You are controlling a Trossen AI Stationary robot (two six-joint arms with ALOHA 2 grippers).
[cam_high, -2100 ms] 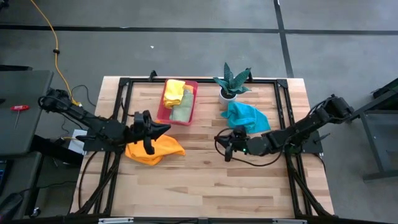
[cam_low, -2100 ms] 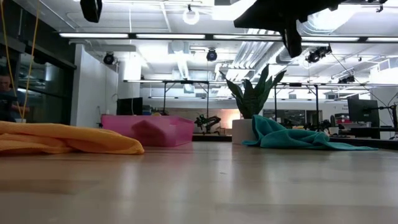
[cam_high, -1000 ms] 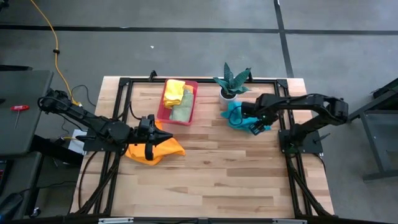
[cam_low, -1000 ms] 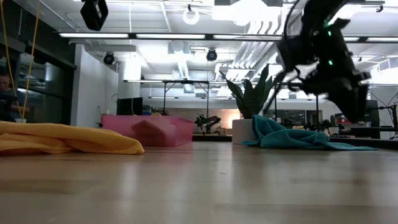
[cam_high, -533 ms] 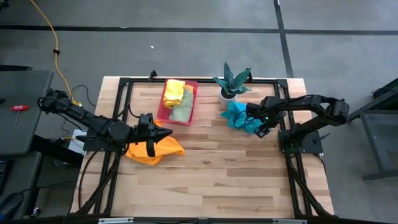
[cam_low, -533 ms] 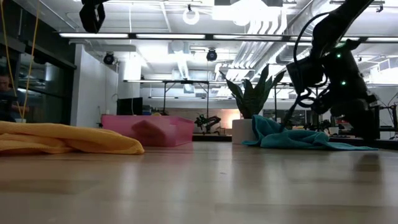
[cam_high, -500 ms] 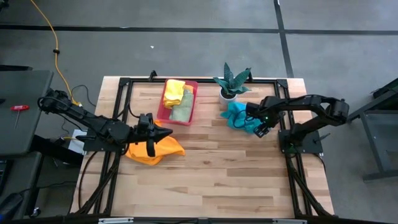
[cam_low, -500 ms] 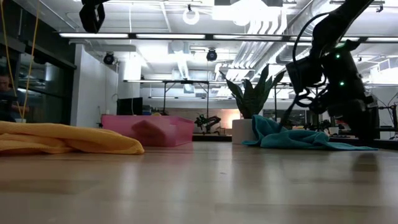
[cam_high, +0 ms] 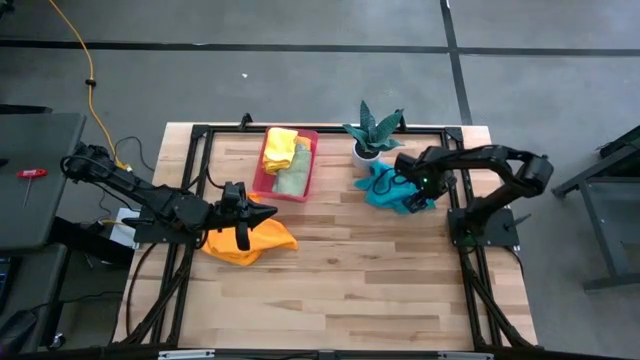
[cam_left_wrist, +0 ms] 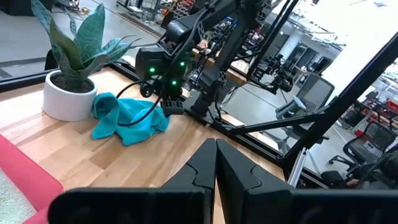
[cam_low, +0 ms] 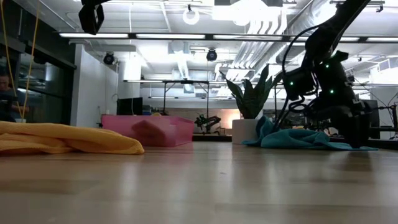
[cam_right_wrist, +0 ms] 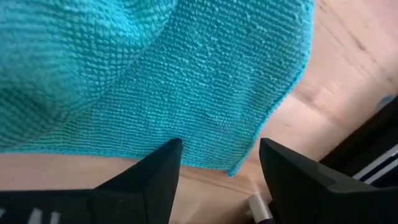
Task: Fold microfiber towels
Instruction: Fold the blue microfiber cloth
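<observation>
Desk (cam_high: 340, 290) carries four cloths: orange towel (cam_high: 250, 240) crumpled at the left edge, teal towel (cam_high: 388, 187) bunched at far right beside the potted plant (cam_high: 372, 132), and two folded ones, yellow towel (cam_high: 280, 148) and light green towel (cam_high: 292, 182), lying in the pink tray (cam_high: 312, 160) at far centre; a fifth cannot be made out. Right gripper (cam_right_wrist: 214, 158) sits low at the teal towel's right edge, jaws spread wide, nothing between them yet, the hem just beyond the fingertips. Left gripper (cam_high: 262, 212) hovers over the orange towel, jaws pressed shut and empty. Biggest risk, as I judge it: the right jaws close on a doubled bunch rather than a single corner, so the cloth lifts as a lump and cannot be spread flat. Next: the plant stands touching or just beside the teal heap, and a drag toward open desk could tug cloth against the pot (cam_left_wrist: 65, 96) and tip it. Smaller: the open fingers could scrape the wood and miss the thin hem. The right wrist view alone shows the hem, the weave and the bare wood under it; the high view alone shows the tray's contents and both arms' spacing; the low view shows how flat the teal heap lies, which the overhead hides; the left wrist view shows the shut fingers.
</observation>
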